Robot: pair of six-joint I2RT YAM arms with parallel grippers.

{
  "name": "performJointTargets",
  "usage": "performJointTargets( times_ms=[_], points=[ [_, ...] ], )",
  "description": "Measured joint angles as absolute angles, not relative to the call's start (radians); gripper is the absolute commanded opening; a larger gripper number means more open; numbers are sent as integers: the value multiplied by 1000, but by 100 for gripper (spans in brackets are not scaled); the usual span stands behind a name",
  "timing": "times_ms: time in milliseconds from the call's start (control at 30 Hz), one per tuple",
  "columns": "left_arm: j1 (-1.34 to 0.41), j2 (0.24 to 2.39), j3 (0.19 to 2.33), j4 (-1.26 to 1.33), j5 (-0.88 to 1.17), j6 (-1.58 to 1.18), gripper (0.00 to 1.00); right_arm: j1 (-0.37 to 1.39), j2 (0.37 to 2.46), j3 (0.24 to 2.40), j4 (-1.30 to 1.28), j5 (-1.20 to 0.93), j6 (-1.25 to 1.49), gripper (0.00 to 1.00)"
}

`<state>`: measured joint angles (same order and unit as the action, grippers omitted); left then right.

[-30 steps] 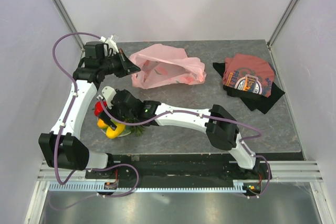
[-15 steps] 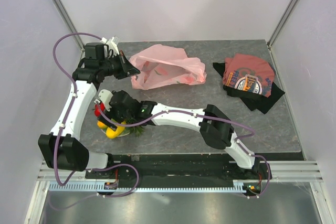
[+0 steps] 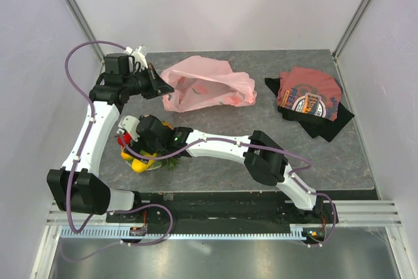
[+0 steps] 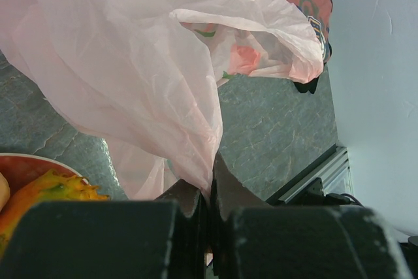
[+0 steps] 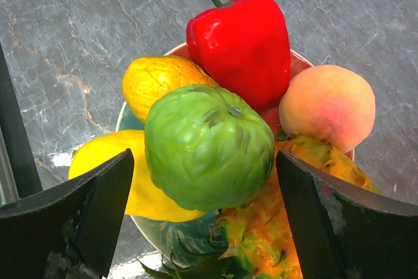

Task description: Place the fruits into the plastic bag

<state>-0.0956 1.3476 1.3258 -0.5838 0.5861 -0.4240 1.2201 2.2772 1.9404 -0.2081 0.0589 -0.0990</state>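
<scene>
At the near left of the table [image 3: 261, 119], a plate [image 5: 175, 50] holds the fruits in one heap: a green fruit [image 5: 209, 145] on top, a red pepper [image 5: 241, 47] to its left, two yellow fruits [image 5: 163, 80] on its near side, a peach [image 5: 326, 106] on its far side and a pineapple [image 5: 281, 227] at the right edge, its leaves spilling over the rim

The right gripper [image 3: 129, 140] hangs just above this heap with its jaws spread wide. In the wrist view one finger [image 5: 91, 220] stands on each side of the green fruit, a gap showing on both sides, and nothing is held

Just beyond the plate, at the far left, the left gripper [image 3: 159, 86] has its jaws clamped tight on the left edge of the bag [image 3: 206, 86]. Its wrist view shows the thin pink film [image 4: 130, 63] pinched between the fingers [image 4: 228, 194] and lifted off the table, the bag's mouth gaping to the right. Pink and green shapes show through the film; whether they are print or contents cannot be told

The bag lies at the far middle of the table, apart from the plate. Well to the right, a folded shirt [image 3: 310, 96] lies at the far right corner
</scene>
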Motion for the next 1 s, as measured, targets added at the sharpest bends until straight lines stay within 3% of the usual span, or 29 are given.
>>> performJointTargets(
  times_ms=[133,367,567,1000],
  points=[
    [-96,1348,1326,-590,586,-424,2,1220,2277,1941,-207,60,-105,94],
    [-96,1348,1326,-594,586,-424,2,1220,2277,1941,-186,62,-107,64],
    [-96,1347,1325,-596,586,-424,2,1220,2277,1937,-162,61,-102,50],
    [-94,1347,1325,-596,586,-424,2,1220,2065,1676,-60,65,-64,42]
  ],
)
